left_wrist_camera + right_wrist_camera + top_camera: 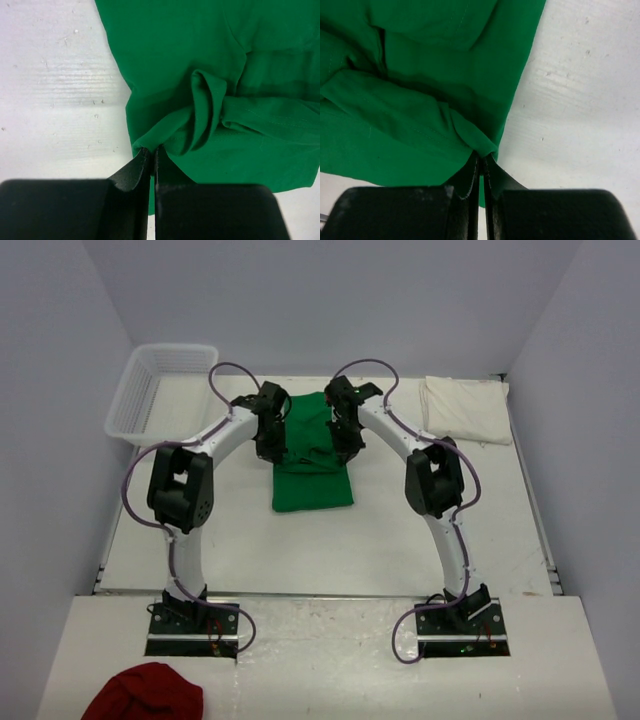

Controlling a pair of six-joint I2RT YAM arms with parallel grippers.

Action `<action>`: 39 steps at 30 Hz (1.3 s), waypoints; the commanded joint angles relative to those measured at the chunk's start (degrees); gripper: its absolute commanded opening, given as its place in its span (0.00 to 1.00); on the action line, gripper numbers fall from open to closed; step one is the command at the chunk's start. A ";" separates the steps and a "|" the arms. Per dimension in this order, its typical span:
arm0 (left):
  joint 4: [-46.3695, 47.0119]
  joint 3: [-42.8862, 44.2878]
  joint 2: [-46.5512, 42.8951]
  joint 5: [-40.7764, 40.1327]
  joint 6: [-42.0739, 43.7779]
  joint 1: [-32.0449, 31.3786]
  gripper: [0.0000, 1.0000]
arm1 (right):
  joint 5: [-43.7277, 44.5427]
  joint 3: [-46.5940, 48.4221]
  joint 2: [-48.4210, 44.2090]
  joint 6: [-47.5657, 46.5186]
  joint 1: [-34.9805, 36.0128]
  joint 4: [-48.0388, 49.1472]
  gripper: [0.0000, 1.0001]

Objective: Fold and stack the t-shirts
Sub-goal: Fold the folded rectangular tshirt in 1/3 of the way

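The bright green t-shirt (312,465) lies partly folded in the middle of the table. My left gripper (268,445) is shut on its left edge, the cloth bunched at the fingertips (151,152). My right gripper (347,445) is shut on its right edge, with a fold of green cloth (470,132) pinched at the tips (482,160). Both hold the shirt's far part lifted and creased over the flat near part. The cream-white t-shirt (465,410) lies folded at the far right of the table.
A white plastic basket (160,388) stands at the far left corner. A dark red cloth (143,692) lies on the near ledge by the left arm's base. White table surface (330,550) shows in front of the green shirt.
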 commanded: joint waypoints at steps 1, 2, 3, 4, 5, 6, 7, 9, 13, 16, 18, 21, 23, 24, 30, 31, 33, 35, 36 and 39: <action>3.67 0.20 0.56 1.63 1.58 0.84 0.00 | -1.43 3.67 0.77 -1.90 -1.50 0.70 0.00; 4.19 -0.06 0.65 1.46 1.58 0.84 0.00 | -1.52 3.67 1.03 -2.07 -1.76 1.14 0.00; 4.55 -0.32 0.91 1.37 1.50 1.02 0.00 | -1.96 4.46 1.82 -2.25 -1.94 1.23 0.00; 4.81 -1.20 1.00 1.37 1.41 1.19 0.00 | -2.40 4.99 2.35 -2.25 -2.37 1.23 0.00; 5.86 -1.64 1.00 1.46 1.23 1.28 0.00 | -2.84 5.43 2.87 -2.34 -2.64 1.23 0.00; 6.39 -2.08 1.18 1.63 1.23 1.54 0.00 | -3.45 6.39 3.84 -2.25 -2.82 1.15 0.01; 6.83 -2.35 1.35 1.55 1.23 1.63 0.00 | -3.37 6.57 4.11 -2.08 -3.17 1.23 0.07; 7.10 -2.35 1.88 0.67 1.14 1.89 0.30 | -3.28 6.58 4.37 -1.73 -3.34 1.84 0.36; 9.73 -3.14 0.39 -3.63 0.71 1.81 0.68 | -2.84 7.01 4.37 -2.08 -3.52 2.73 0.63; 11.75 -3.66 -2.68 -9.33 0.70 1.81 0.78 | -0.91 7.89 3.41 -2.34 -3.70 3.08 0.74; 13.24 -4.89 -7.15 -14.15 0.70 1.63 0.80 | -0.20 7.28 1.75 -2.34 -3.61 4.21 0.79; 15.54 -8.41 -13.84 -17.42 1.23 0.67 0.80 | 1.20 4.57 -3.87 -1.11 -3.52 4.05 0.97; 15.45 -11.04 -18.48 -18.23 1.32 -0.21 0.80 | 1.29 1.23 -7.56 -1.02 -3.17 4.83 0.99; 15.36 -12.09 -19.99 -18.23 1.32 -0.91 0.80 | 0.68 -1.48 -10.45 -1.20 -3.17 4.58 0.99; 12.20 -16.23 -25.19 -7.89 2.99 -6.00 0.59 | -0.11 -12.49 -19.34 -1.55 -2.82 6.33 0.84; 12.46 -17.98 -25.45 -6.81 2.21 -6.88 0.52 | 0.49 -13.19 -19.79 -1.29 -2.21 6.33 0.73; 12.55 -19.57 -24.75 -2.52 0.80 -8.47 0.14 | 0.41 -15.57 -20.50 -1.20 -1.59 7.38 0.10; 12.11 -21.94 -22.66 -0.48 -1.30 -8.82 0.00 | -3.00 -15.49 -19.10 -1.28 -0.97 6.95 0.00; 12.11 -23.08 -21.77 1.61 -1.93 -8.83 0.00 | -4.58 -15.40 -18.40 -1.55 -0.54 6.95 0.00; 14.47 -25.64 -18.96 3.04 -3.07 -8.74 0.00 | -7.84 -15.05 -15.41 -1.02 0.78 9.23 0.00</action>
